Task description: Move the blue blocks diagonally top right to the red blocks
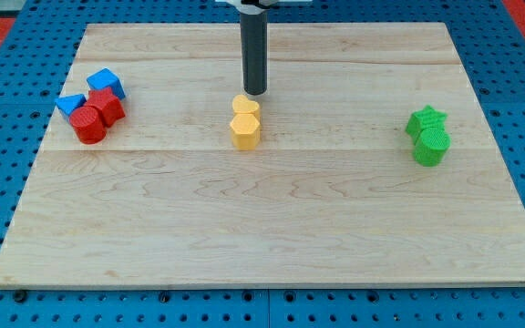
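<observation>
Two blue blocks sit at the view's left: a blue cube (106, 83) and a blue triangular block (70, 104). They touch two red blocks, a red star block (107, 107) and a red cylinder (88, 125), in one cluster. The cube is above the red star block, and the triangular block is to the upper left of the red cylinder. My tip (255, 92) is near the board's middle, far to the right of that cluster. It stands just above a yellow heart-shaped block (245, 107).
A yellow hexagonal block (244, 130) touches the yellow heart block from below. A green star block (426, 119) and a green cylinder (431, 146) sit together at the view's right. The wooden board (262, 228) lies on a blue pegboard.
</observation>
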Robot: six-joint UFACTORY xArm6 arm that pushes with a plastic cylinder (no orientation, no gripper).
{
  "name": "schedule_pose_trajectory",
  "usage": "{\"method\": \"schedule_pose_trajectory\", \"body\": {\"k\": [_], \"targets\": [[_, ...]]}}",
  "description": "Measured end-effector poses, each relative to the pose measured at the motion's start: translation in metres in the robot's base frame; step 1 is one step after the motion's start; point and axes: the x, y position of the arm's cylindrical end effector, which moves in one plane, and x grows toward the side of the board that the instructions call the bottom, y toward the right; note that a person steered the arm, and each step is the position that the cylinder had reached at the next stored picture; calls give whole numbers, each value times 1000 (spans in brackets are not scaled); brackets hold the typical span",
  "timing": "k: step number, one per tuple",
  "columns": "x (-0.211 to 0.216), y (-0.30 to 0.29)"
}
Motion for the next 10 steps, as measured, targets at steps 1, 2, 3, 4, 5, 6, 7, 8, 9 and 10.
{"method": "schedule_pose_trajectory", "body": {"k": [1, 2, 3, 4, 5, 6, 7, 8, 9, 10], "targets": [[0, 0], [0, 2], [0, 2], [0, 1], [-5, 1], [-17, -2], [-18, -2], [-33, -4], [-49, -10], [-51, -1]]}}
